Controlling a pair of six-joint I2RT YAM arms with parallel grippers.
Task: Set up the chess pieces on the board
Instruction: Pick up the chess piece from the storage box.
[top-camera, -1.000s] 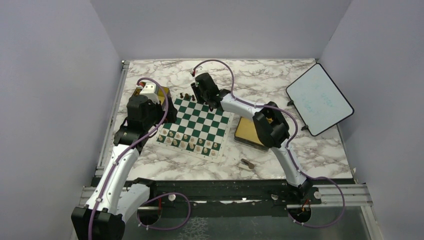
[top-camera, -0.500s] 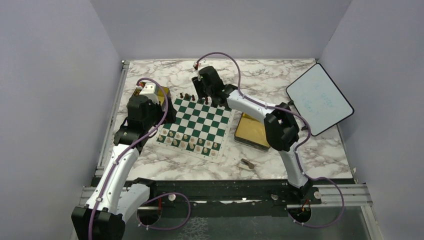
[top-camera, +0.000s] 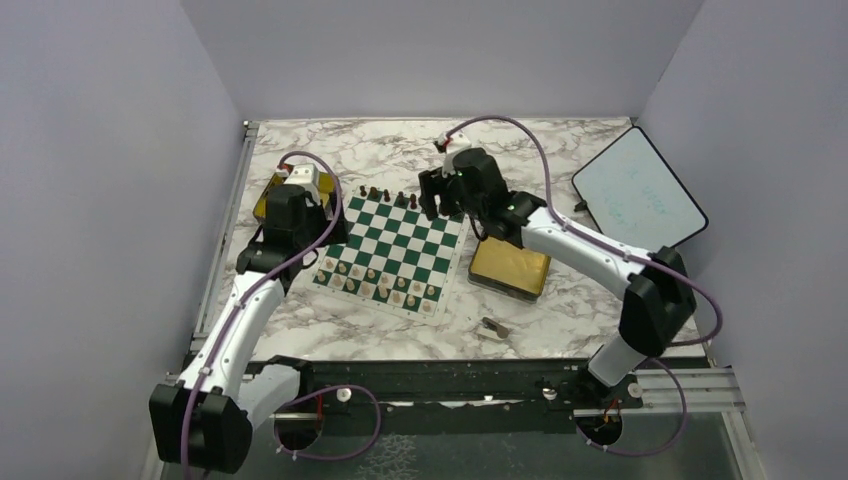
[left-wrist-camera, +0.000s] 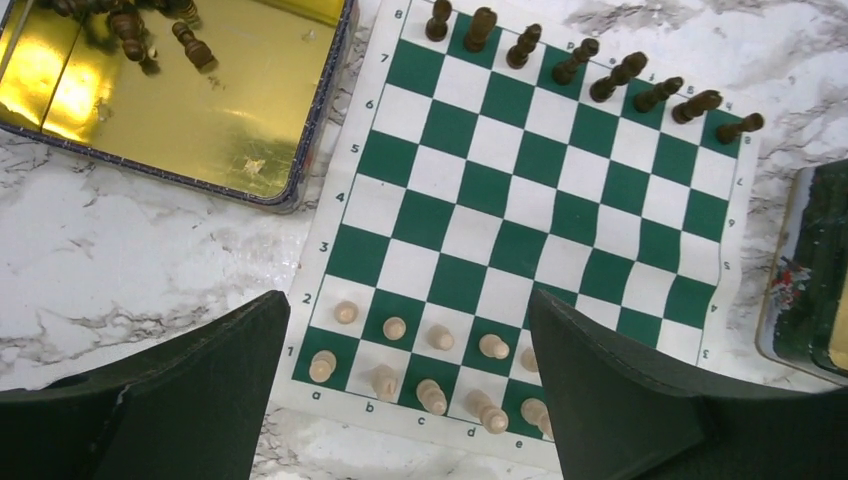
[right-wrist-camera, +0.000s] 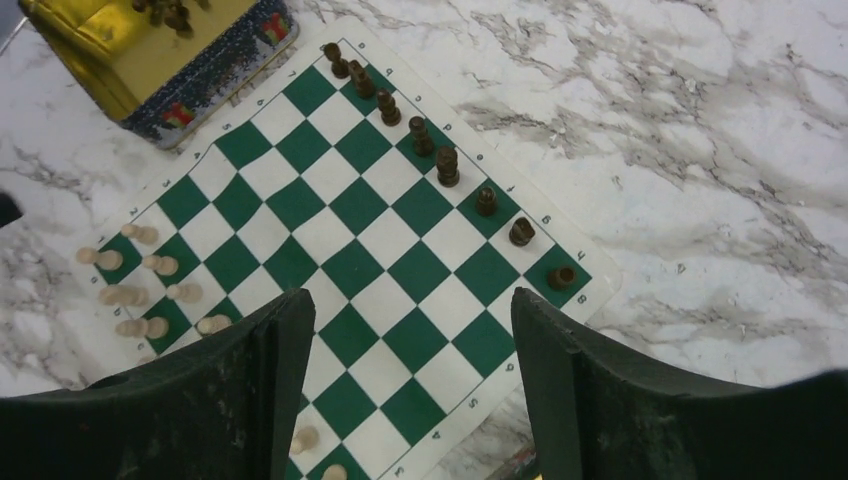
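The big marble table (top-camera: 560, 150) had walls on three sides. Bare marble showed between the back wall and the far edge of the board (top-camera: 395, 245). The board lay flat in the middle of the table, a bit turned. A white tablet (top-camera: 640, 195) leaned at the far right, well apart from the board. One gold tin (top-camera: 268, 195) sat just beside the board's left edge, with a few dark pieces in it. The other tin (top-camera: 510, 265) sat just beside the board's right edge.

The right arm reached a long way from its base, up over the right tin. The right gripper (top-camera: 432, 195) hung over the board's far right corner. Its fingers were wide apart and held nothing. The left arm stood bent at the elbow. The left gripper (top-camera: 300, 200) hung by the board's left edge, fingers wide apart, holding nothing.

The dark chess pieces (left-wrist-camera: 590, 75) stood in one line on the far row. The pale chess pieces (left-wrist-camera: 440, 337) stood on the two near rows. A small brown thing (top-camera: 494, 326) lay on the marble near the front edge.
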